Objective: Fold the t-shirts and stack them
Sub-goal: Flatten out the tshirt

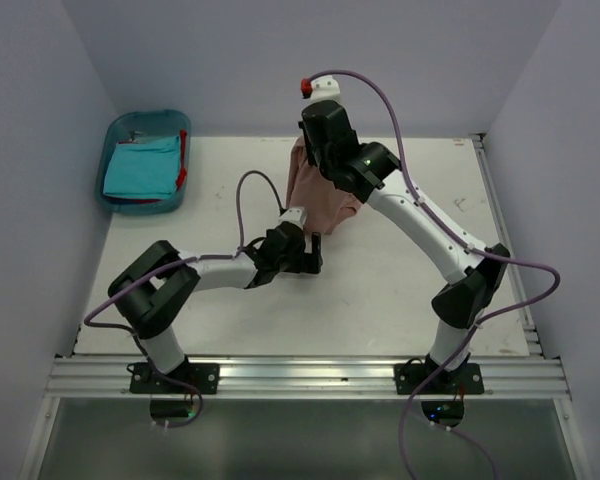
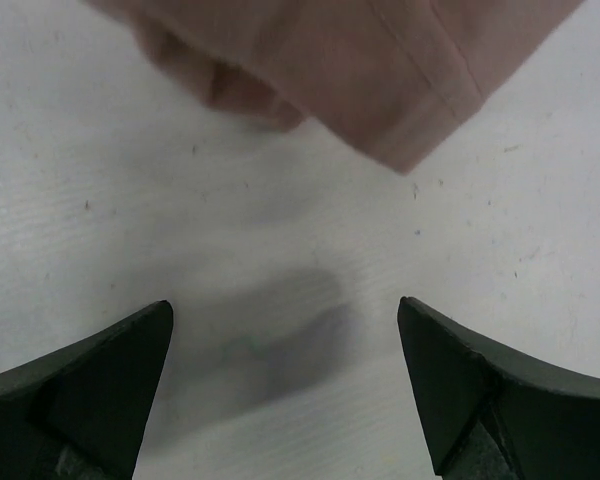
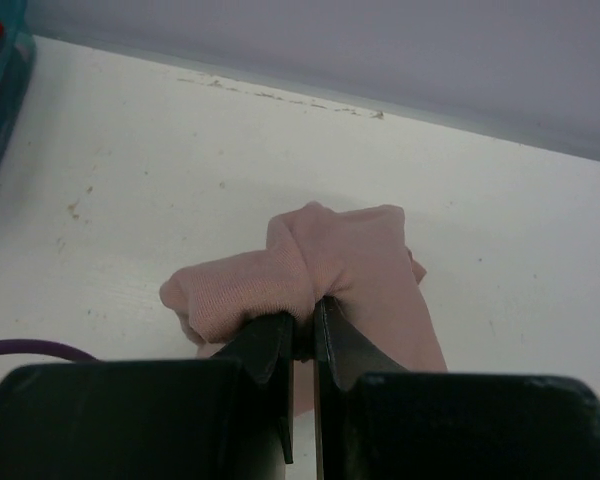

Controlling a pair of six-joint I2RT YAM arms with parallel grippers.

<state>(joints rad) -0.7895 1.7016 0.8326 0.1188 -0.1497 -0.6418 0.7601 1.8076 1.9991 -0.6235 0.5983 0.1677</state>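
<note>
White surface [image 1: 380, 300], pale walls around. Pink t-shirt [image 1: 325, 205] bunched at far centre, held by right jaws pinched shut on fold of cloth. Left jaws spread wide, empty, low over bare surface. Loose hem lies just ahead of them, toward far side, edge running diagonally. Left arm nearer hem; next catch probably there. Turquoise t-shirt [image 1: 140, 168] folded in blue bin [image 1: 150, 115], far left, well apart.

Bright, even light; blurred wrist close-ups.
</note>
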